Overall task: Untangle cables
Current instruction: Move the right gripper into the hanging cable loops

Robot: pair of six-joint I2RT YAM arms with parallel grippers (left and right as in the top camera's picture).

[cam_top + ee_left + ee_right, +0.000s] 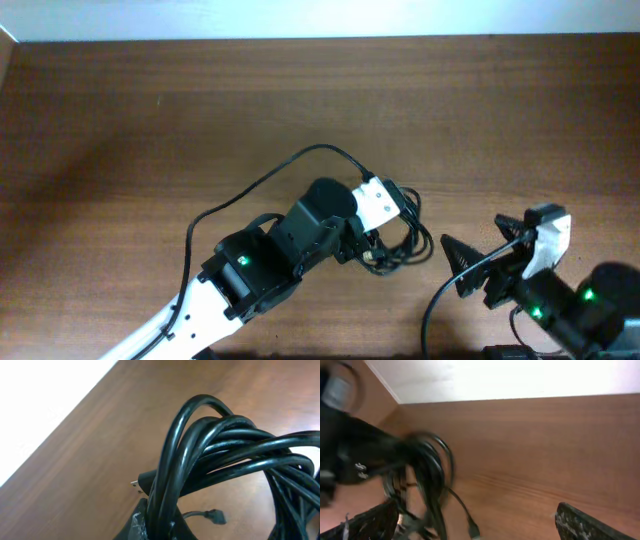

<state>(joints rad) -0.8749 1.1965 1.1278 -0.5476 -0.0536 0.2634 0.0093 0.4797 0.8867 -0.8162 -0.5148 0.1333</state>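
A tangled bundle of black cables (400, 240) hangs from my left gripper above the table, just right of my left arm. In the left wrist view the thick black loops (225, 455) fill the frame and run down between my left gripper's fingers (162, 522), which are shut on them. A plug (142, 482) and a small connector (216, 516) hang beside the bundle. My right gripper (478, 262) is open and empty, right of the bundle. In the right wrist view the bundle (427, 480) hangs at the left, with a loose connector end (472, 530) near the left finger.
A thin black cable (260, 185) arcs from my left wrist across the brown wooden table (150, 120) and back past my left arm. A white wall edge runs along the table's far side.
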